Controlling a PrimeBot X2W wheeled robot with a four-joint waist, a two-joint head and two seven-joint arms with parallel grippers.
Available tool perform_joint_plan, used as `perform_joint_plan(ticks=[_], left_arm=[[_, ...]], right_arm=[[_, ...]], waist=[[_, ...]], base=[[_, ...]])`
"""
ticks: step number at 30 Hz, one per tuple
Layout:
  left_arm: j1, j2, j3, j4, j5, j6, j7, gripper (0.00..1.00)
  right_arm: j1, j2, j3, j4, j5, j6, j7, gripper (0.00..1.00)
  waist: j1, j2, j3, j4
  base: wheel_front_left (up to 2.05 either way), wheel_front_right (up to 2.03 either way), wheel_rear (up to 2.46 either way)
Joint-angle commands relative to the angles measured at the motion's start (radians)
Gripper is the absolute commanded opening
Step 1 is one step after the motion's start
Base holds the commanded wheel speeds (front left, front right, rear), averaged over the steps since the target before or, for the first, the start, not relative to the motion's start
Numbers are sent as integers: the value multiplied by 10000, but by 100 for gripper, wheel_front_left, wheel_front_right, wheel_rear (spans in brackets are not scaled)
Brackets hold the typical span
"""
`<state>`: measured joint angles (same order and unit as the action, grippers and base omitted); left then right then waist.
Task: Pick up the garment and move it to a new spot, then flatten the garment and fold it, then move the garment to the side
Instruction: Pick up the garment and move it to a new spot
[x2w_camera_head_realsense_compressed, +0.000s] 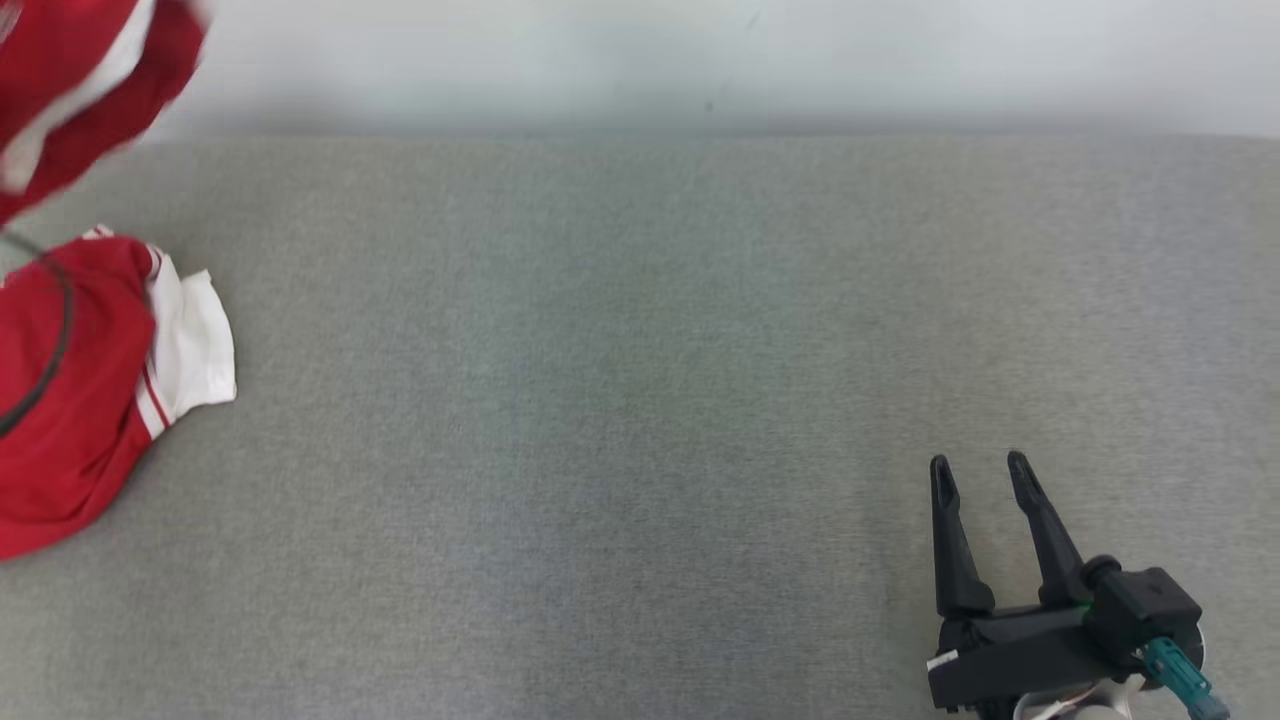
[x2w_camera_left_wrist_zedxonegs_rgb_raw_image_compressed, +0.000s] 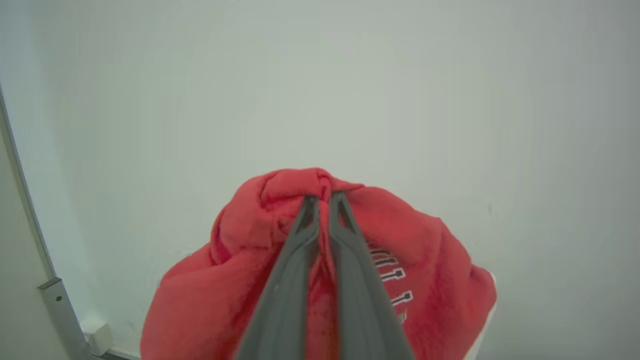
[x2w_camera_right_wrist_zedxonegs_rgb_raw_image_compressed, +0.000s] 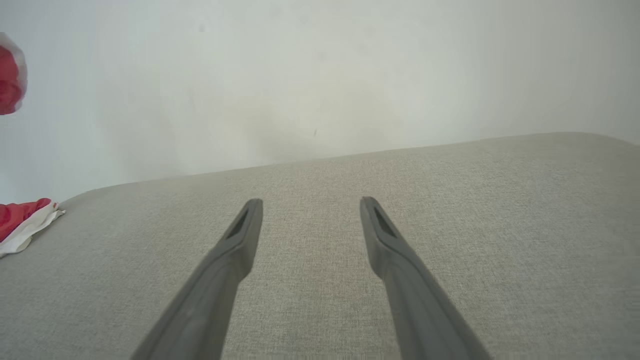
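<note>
Garment (x2w_camera_head_realsense_compressed: 70, 420), red with white trim. Head view: one bunched part lay on the grey fabric-covered desk (x2w_camera_head_realsense_compressed: 640, 400) at the far left edge, with a thin dark cable (x2w_camera_head_realsense_compressed: 55, 350) curving across it. A second red-and-white patch, blurred, sat raised in the upper left corner. The link between the two patches fell outside the frame, so I could not tell whether they were one piece. Right tool (x2w_camera_head_realsense_compressed: 980, 468) was at lower right over bare desk, well apart from the garment, fingers spread, nothing between them.

Left wrist view: left tool (x2w_camera_left_wrist_zedxonegs_rgb_raw_image_compressed: 324, 197) was closed, fingertips nearly touching, pinching a fold of the red garment. Cloth bulged around and below the fingers, with dark-edged white lettering (x2w_camera_left_wrist_zedxonegs_rgb_raw_image_compressed: 395, 280) on its right side. A pale wall (x2w_camera_left_wrist_zedxonegs_rgb_raw_image_compressed: 350, 75) stood behind, with a grey metal strip (x2w_camera_left_wrist_zedxonegs_rgb_raw_image_compressed: 50, 290) at lower left.

Right wrist view: right tool was wide open above the desk, gripping nothing. A red-and-white edge of the garment lay on the desk at far left, and a red patch hung higher against the wall, both well apart from the fingers.
</note>
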<state>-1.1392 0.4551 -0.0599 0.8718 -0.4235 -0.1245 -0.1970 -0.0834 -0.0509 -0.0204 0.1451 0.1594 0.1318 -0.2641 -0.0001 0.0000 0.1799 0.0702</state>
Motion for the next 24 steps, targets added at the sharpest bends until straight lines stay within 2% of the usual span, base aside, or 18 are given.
perform_joint_plan(ticks=[1, 9, 19, 24], left_arm=[[-134, -103, -114, -273, 2, -50, -16, 0], [488, -701, -553, -3016, -667, -52, 510, 0], [2501, -1899, -1438, -6510, -878, 644, 1525, 0], [3609, -2537, -2053, -7356, -856, 974, 1722, 0]], right_arm=[[135, 11, 5, 12, 62, -21, -8, 100], [277, 14, 73, -13, 371, -21, -6, 100], [422, 16, 115, 48, 627, -21, -6, 100], [385, 16, 146, 75, 663, -21, -8, 100]], waist=[[1, 0, -269, -257], [1, 0, -490, -1285], [1, 0, -544, -2691], [1, 0, -534, -3164]], base=[[0, 0, 0], [0, 0, 0], [0, 0, 0], [0, 0, 0]])
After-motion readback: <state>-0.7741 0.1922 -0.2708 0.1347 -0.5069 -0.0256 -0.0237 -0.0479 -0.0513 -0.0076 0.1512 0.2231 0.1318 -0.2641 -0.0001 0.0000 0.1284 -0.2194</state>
